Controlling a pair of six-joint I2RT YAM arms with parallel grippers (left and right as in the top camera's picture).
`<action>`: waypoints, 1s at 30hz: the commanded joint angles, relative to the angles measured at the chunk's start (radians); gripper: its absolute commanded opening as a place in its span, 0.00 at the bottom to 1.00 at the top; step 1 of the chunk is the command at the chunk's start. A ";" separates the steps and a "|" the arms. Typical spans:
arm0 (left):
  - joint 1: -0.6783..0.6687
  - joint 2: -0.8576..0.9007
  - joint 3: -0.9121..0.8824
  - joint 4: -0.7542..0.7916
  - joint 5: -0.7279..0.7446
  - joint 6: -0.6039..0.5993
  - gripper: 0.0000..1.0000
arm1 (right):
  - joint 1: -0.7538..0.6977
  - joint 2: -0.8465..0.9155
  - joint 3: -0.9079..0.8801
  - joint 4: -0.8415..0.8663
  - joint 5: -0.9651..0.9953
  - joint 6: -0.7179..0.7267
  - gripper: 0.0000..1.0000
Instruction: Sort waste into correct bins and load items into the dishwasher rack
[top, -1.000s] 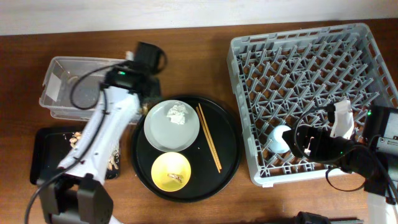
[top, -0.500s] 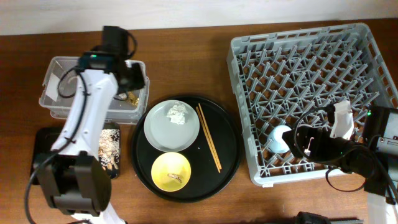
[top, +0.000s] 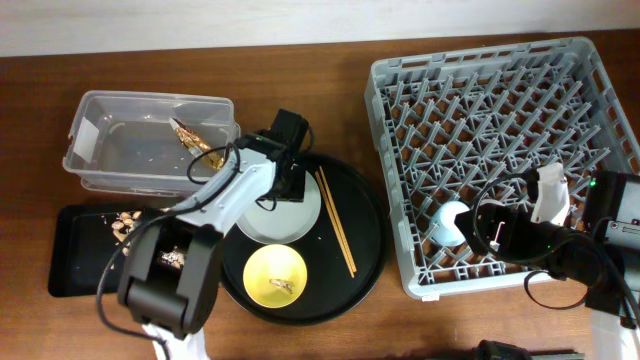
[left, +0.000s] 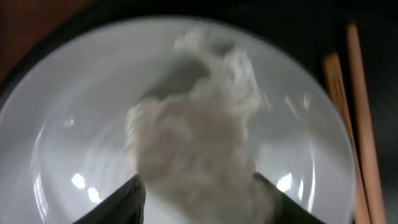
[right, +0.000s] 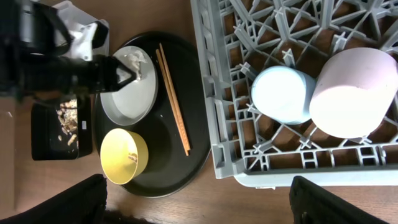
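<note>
My left gripper (left: 196, 194) is closing right over the grey plate (left: 62, 124), one finger on each side of a crumpled white tissue (left: 199, 118). Overhead, that gripper (top: 287, 180) covers the tissue. The chopsticks (top: 335, 222) lie beside the plate, and the yellow bowl (top: 275, 277) in front holds a scrap. A gold wrapper (top: 195, 140) lies in the clear tub (top: 90, 115). Brown scraps sit in the flat black tray (top: 75, 270). My right gripper (right: 198, 194) is wide open and empty over the rack's front edge (right: 298, 177). The rack (top: 510, 110) holds the light-blue cup (right: 281, 94) and the pink cup (right: 354, 93).
Plate, bowl and chopsticks all rest on a large round black tray (top: 370, 240) between the bins and the rack. My left arm (top: 215, 205) stretches across that tray's left rim and the near end of the flat black tray.
The left gripper went into the clear tub, let go of the gold wrapper there, then swung right to the plate and its jaws are now closing. The right arm has stayed put.
</note>
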 joint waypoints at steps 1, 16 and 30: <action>0.003 0.059 -0.008 0.037 -0.020 -0.021 0.29 | 0.005 0.000 0.013 -0.003 0.010 -0.011 0.94; 0.219 -0.208 0.243 -0.193 -0.177 -0.023 0.00 | 0.005 0.000 0.013 -0.008 0.010 -0.011 0.94; 0.344 -0.130 0.379 -0.340 -0.023 0.140 0.76 | 0.005 0.000 0.013 -0.027 0.014 -0.011 0.99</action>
